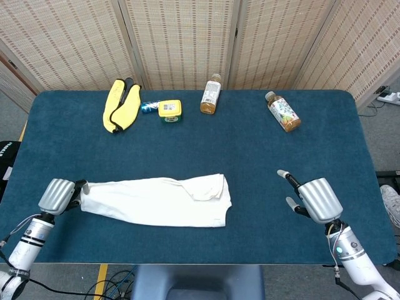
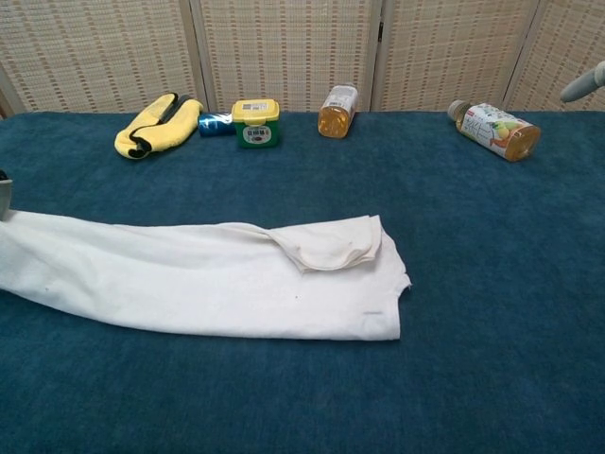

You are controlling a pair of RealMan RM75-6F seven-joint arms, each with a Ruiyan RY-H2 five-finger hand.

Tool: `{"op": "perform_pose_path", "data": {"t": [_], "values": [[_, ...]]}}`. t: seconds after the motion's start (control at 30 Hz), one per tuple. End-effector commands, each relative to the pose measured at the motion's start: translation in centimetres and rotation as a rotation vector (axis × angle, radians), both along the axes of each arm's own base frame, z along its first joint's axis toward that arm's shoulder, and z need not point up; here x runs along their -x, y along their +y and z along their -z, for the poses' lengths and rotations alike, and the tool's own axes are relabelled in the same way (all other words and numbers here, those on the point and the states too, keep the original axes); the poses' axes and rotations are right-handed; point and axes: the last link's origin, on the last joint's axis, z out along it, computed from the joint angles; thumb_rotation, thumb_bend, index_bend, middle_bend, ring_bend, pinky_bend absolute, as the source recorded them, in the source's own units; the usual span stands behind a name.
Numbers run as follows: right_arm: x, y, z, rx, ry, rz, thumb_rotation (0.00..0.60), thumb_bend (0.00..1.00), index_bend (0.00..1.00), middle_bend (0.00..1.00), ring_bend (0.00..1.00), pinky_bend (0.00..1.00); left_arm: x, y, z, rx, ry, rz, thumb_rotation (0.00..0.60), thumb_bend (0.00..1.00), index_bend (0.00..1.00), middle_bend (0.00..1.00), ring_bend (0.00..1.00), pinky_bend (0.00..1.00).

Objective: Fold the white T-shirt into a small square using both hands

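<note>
T-shirt [image 1: 156,200] | far edge: yellow cloth [image 1: 121,104], tin [image 1: 169,110], bottles [image 1: 210,94]

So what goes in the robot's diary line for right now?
left hand: holds end of shirt | right hand: empty, apart from shirt | shirt: long strip, not square

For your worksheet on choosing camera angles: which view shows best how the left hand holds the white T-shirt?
The head view: the left hand grips the end of the white T-shirt there. The chest view shows the shirt close up but only a sliver of that hand at its left edge.
</note>
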Motion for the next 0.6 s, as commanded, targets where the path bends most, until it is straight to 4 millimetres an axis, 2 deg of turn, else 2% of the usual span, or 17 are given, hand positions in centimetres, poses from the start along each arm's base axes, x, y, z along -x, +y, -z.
{"op": "perform_pose_path", "data": {"t": [0.03,0.23,0.6], "values": [[0.2,0.1,-0.3,0.006,-0.002,0.0,0.6,0.32,0.17,0.95,0.99,1.0,-3.6,0.3,0.0,0.028,-0.009,0.035,0.6,0.59,0.66,0.97,0.88,0.97],[0.8,0.5,-0.9,0.019,-0.008,0.008,0.6,0.32,0.17,0.95,0.99,1.0,-9.7,0.9,1.3,0.068,-0.044,0.096,0.6,0.59,0.66,0.97,0.88,0.97],[1.7,1.3,-1.8,0.04,-0.012,0.025,0.6,0.32,0.17,0.95,0.99,1.0,-18.5,1.6,4.5,0.116,-0.035,0.176,0.6,0.59,0.65,0.97,0.88,0.97]]}}
